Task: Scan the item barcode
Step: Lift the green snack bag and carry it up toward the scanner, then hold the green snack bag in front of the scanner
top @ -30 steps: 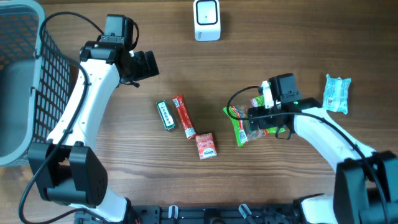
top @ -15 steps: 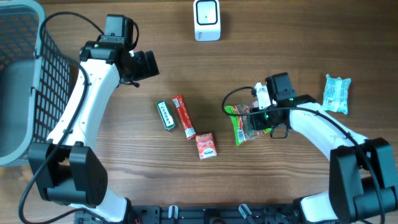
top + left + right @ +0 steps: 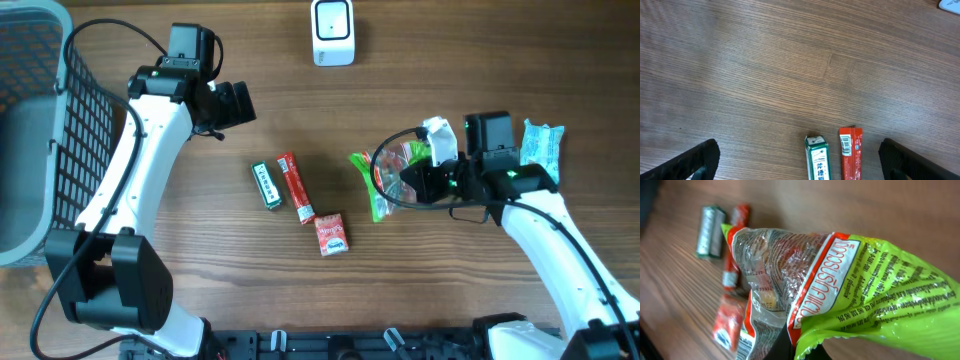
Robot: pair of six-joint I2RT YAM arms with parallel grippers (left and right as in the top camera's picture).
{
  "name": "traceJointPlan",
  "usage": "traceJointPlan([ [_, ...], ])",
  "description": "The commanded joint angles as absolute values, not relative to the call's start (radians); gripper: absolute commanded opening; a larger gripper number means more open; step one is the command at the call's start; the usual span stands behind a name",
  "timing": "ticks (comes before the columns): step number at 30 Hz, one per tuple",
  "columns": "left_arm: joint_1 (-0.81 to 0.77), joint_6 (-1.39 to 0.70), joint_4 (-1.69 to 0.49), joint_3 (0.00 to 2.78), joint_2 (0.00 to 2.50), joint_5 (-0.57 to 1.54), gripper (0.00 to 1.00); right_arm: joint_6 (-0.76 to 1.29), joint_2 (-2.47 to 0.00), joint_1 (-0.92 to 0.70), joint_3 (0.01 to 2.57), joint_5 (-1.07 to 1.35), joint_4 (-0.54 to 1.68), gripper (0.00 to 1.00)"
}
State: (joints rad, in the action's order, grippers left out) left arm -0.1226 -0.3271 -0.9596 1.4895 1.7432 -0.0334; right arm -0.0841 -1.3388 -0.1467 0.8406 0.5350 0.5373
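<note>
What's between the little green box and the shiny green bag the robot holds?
A long red stick pack lies next to the green box; from there to the green bag it is bare table. The overhead view shows it.

Glossy plastic packet (image 3: 875, 295), matt wood table (image 3: 790, 60)

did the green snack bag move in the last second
Yes. The green snack bag, shut in the right pincer, has shifted up the overhead view, toward the white scanner.
</note>
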Motion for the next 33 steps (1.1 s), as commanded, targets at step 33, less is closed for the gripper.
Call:
traceJointPlan([
  [33, -0.121, -0.323, -0.957, 1.485, 1.749, -0.046, 1.00, -0.729, -1.693, -0.547, 1.382, -0.367, -0.022, 0.04],
])
